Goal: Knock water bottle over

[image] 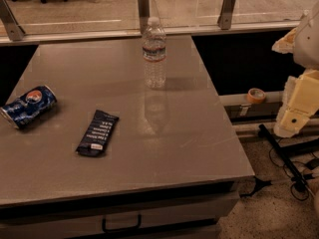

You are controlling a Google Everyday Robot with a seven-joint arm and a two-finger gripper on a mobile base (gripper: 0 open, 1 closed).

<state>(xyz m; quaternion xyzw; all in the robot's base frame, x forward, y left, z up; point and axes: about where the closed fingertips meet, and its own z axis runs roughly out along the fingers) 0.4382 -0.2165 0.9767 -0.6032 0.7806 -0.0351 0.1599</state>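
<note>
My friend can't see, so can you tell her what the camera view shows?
A water bottle stands upright at the back of a gray table, with a dented blue can and a dark wrapper lying at the left. The robot's claw is beyond the table's right edge.

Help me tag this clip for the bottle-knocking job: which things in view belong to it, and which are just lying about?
Belongs to the job: water bottle, upright at the far side of the table; hand, off the table's right edge, clear of the bottle.
Just lying about: blue soda can, on its side at left; dark snack wrapper, flat; tape roll, on the ledge at right.
</note>
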